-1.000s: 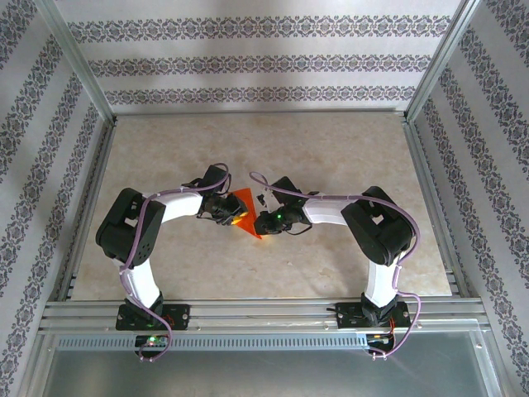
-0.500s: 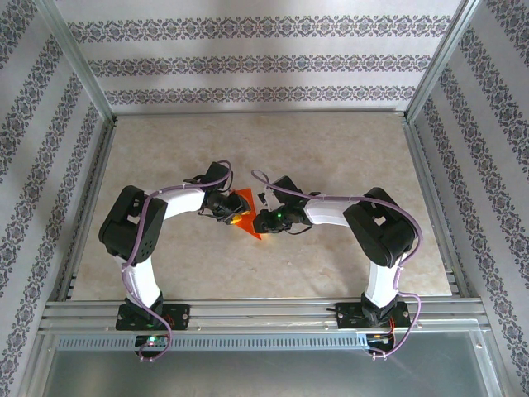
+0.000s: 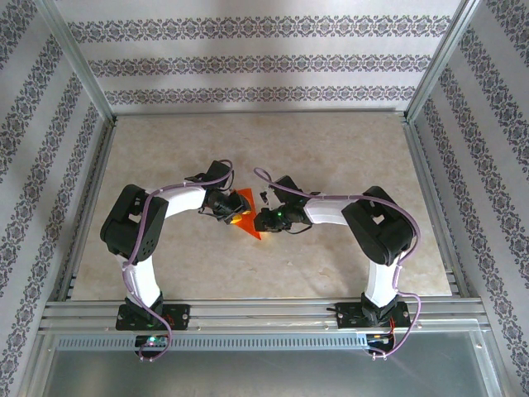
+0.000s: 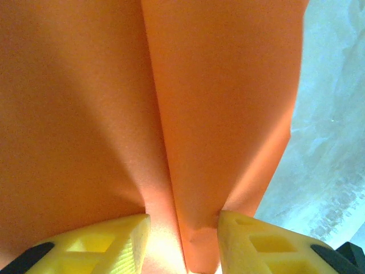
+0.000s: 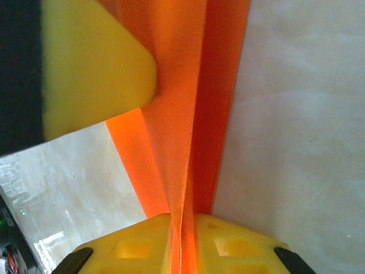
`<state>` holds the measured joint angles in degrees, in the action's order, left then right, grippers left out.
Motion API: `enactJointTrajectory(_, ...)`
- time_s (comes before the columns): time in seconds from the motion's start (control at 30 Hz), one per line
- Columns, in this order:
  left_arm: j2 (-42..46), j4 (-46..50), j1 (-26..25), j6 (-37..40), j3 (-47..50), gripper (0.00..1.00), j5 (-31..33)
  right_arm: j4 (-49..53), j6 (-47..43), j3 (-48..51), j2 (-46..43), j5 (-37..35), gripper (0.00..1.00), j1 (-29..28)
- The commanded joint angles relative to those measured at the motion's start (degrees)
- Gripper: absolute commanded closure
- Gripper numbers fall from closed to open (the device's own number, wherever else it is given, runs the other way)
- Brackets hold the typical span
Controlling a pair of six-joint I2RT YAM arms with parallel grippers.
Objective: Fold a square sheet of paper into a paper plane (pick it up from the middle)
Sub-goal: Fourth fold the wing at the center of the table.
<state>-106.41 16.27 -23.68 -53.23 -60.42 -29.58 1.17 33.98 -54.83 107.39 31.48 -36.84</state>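
Tabletop (image 3: pixel 347 149), pale and stone-patterned, lies under both my arms, which bend inward and meet near its middle. Between them sits the paper plane (image 3: pixel 246 217), a bright orange-red wedge with its tip toward my bases. From the wrist views it seems to stand on edge rather than lie flat.

My right gripper (image 5: pixel 182 220) is partly open around a folded ridge of it, with the layers standing between the pads. My left gripper (image 4: pixel 182 220) stands partly apart, its yellow fingers (image 4: pixel 102 240) straddling a crease. I judge that it pinches nothing just now.

I expect the paper to be feather-light and limp wherever it is a single layer, quick to buckle, and easy to dent or tear under a hard squeeze. It looks smooth enough to slide out of a loose pinch. The stacked crease along the middle looks like the stiffest part, so I would grip there, square across the fold, and leave the thin outer flaps alone.
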Motion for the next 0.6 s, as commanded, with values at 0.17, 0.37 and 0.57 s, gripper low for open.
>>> enactJointTrajectory(0.17, -4.88, 7.11, -0.66, 1.5, 2.04, 0.61, 6.32, -2.35, 3.0, -0.19, 1.98, 1.47, 0.84, 0.81)
enactJointTrajectory(0.37, -4.78, 7.02, -0.62, 1.55, 2.12, 0.61, 6.27, -2.58, 3.64, 0.45, 2.52, 2.04, 0.87, 1.01)
enactJointTrajectory(0.57, -4.62, 6.93, -0.65, 1.53, 2.21, 0.61, 6.29, -3.28, 3.99, 0.62, 1.63, 3.12, 0.84, 1.01)
